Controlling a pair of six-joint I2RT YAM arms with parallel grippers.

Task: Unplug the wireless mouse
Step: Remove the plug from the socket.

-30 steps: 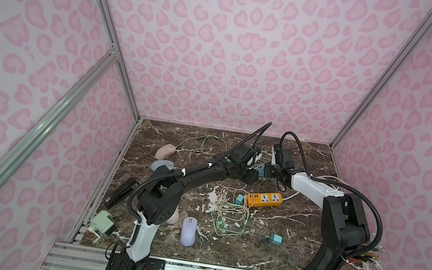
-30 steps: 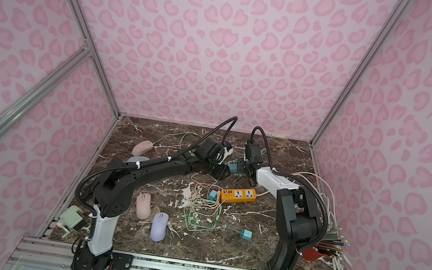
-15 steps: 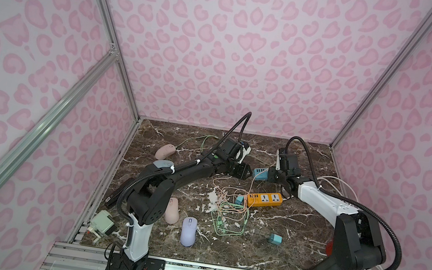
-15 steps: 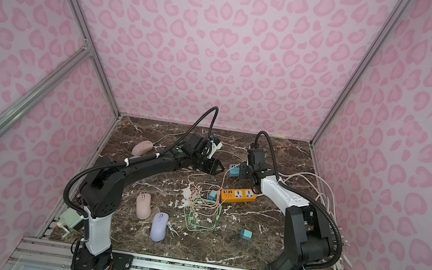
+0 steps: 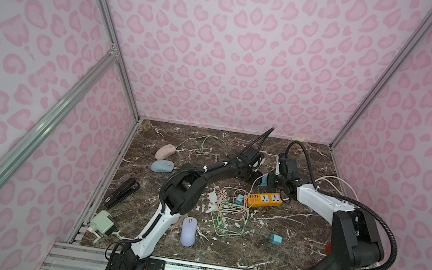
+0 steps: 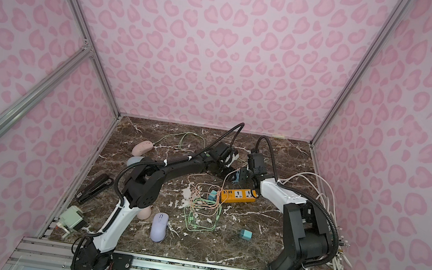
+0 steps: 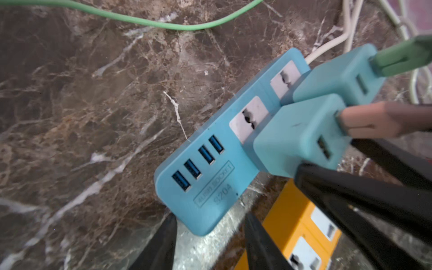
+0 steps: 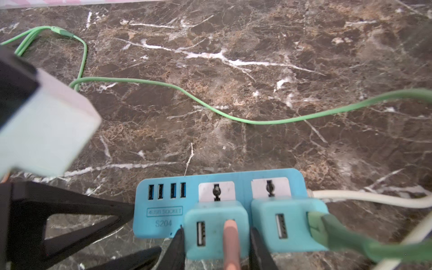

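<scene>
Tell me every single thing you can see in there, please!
mice: four; pink and blue far left, pink and lilac near the front
power strips: two; blue and orange, middle
chargers: four, teal; two plugged into the blue strip, one beside the orange strip, one loose front right
cables: several; green, peach, white; middle and right
stapler: one, black, left edge
box: one, pale green, front left corner
left hand: one, black, open at the blue strip's end
right hand: one, black, shut on the peach-cable charger
</scene>
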